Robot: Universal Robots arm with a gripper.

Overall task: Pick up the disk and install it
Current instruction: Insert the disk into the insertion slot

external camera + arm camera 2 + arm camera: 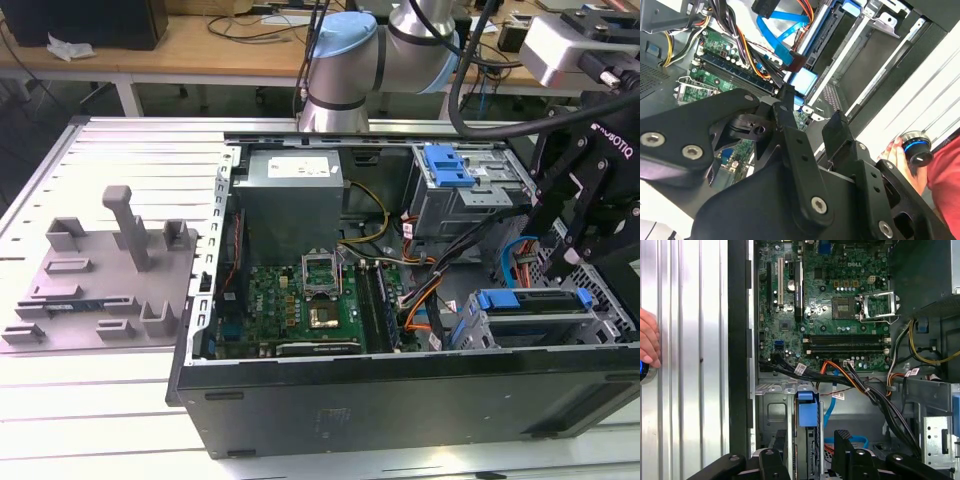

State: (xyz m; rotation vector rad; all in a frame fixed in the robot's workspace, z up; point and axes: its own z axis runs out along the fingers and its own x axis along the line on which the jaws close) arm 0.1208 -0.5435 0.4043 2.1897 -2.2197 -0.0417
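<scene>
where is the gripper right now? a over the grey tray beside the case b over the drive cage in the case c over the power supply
b: in the first wrist view the gripper hangs open over the drive cage, a finger either side of the disk.

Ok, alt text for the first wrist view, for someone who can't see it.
The open tool hovers over the blue-framed disk, standing edge-on in a drive bay of an open computer case. Beyond it lie the motherboard and bundled cables; a hand reaches in over the ribbed table.
</scene>
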